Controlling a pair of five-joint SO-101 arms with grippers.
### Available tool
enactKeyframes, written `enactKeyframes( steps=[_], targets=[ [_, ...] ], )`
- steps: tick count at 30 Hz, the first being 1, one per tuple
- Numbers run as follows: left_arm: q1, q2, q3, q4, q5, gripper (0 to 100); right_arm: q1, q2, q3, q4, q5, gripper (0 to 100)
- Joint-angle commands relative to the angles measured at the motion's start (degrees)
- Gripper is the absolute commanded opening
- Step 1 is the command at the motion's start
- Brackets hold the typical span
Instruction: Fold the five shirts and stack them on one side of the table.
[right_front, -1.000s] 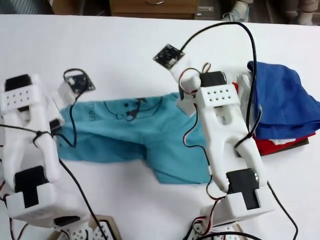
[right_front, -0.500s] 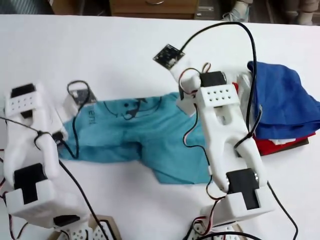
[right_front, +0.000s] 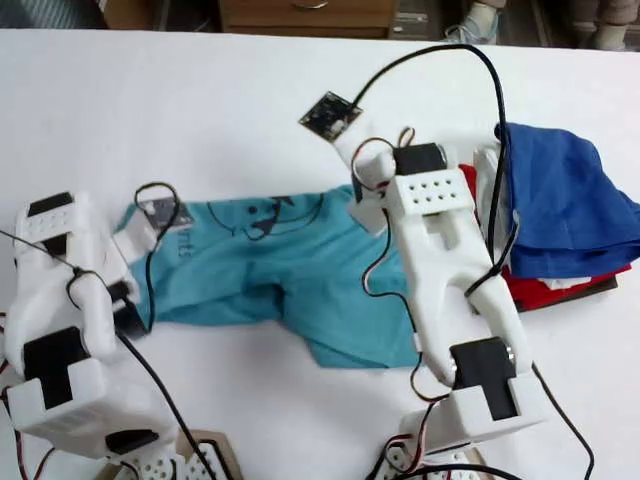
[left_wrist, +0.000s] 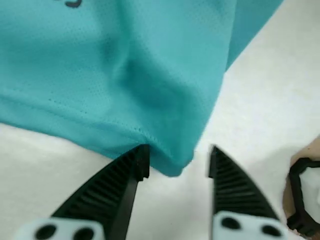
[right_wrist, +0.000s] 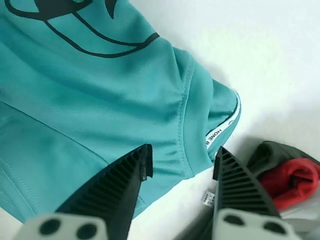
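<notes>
The teal shirt (left_wrist: 125, 75) is cloth, a fine matt mesh knit with flat black print. The table (right_front: 200, 110) looks smooth, white, matt. The left arm (right_front: 60, 280) and right arm (right_front: 440, 250) are matt white plastic; the left gripper (left_wrist: 176, 162) has 2 black ribbed plastic fingers (left_wrist: 122, 185). The blue shirt (right_front: 570, 210) is soft matt cloth.

Room to pass over far table (right_front: 180, 90) beyond teal shirt (right_front: 270, 270). Shirt stack (right_front: 570, 220) blocks right side; cable (right_front: 499, 110) loops beside it.
</notes>
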Motion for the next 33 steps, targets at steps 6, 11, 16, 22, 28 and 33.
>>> enactKeyframes(
  steps=[6, 11, 16, 22, 28, 33],
  targets=[
    [-3.34, -0.79, -18.24, 11.52, -2.02, 26, -3.91, -4.7, 7.82, 3.47, 7.47, 20.4],
    [-2.46, -0.26, -25.89, 14.33, 1.05, 26, -10.77, -13.76, 17.93, 2.86, 12.4, 20.4],
    [-0.53, 1.23, -25.54, 6.68, 13.01, 26, -16.66, -24.92, 31.91, 2.86, 14.15, 20.4],
    [-2.9, 7.38, -25.63, -4.75, 37.1, 26, -21.85, -30.2, 46.42, -2.33, 14.15, 20.3],
    [-3.43, 9.67, -25.54, -4.57, 39.12, 26, -27.38, -28.35, 50.73, -5.49, 14.15, 20.2],
    [-5.36, 9.58, -25.54, -4.57, 39.03, 26, -21.23, -23.34, 50.46, -9.63, 19.69, 20.2]
  ],
)
